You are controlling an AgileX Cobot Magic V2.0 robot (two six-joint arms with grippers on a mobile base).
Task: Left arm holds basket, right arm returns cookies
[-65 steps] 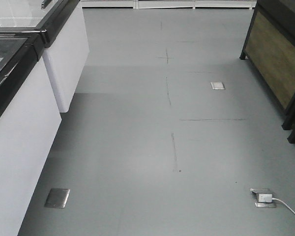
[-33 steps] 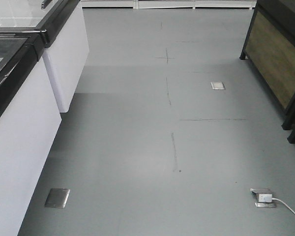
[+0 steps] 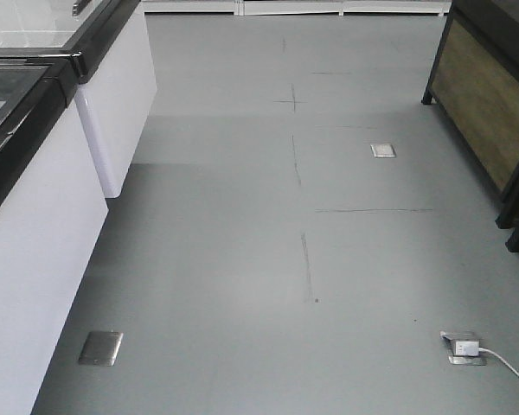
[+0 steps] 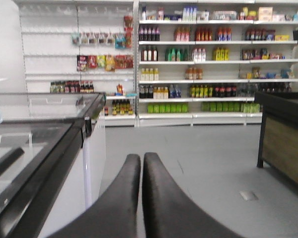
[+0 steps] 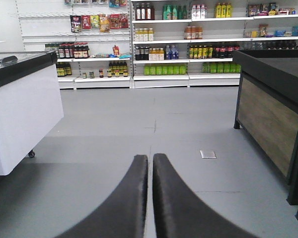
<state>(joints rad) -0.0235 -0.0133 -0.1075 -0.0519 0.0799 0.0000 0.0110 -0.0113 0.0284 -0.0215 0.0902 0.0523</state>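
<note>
The basket shows in part at the left edge of the left wrist view; the cookies are out of view in every frame. My left gripper (image 4: pixel 141 159) is shut, its two black fingers pressed together with nothing between them, pointing down a shop aisle beside a white freezer chest (image 4: pixel 64 148). My right gripper (image 5: pixel 150 159) is shut too and holds nothing, hanging over bare grey floor (image 5: pixel 154 124). Neither arm shows in the front view.
White freezer chests (image 3: pixel 43 216) with black rims line the left of the aisle. A dark wooden display stand (image 3: pixel 489 104) stands on the right. Stocked shelves (image 5: pixel 188 39) fill the far wall. Metal floor plates (image 3: pixel 100 347) and a plugged floor socket with white cable (image 3: pixel 467 348) lie in the grey floor.
The front view has shifted very slightly; floor marks sit almost where they were. My left gripper has risen and turned a little; nothing else differs.
</note>
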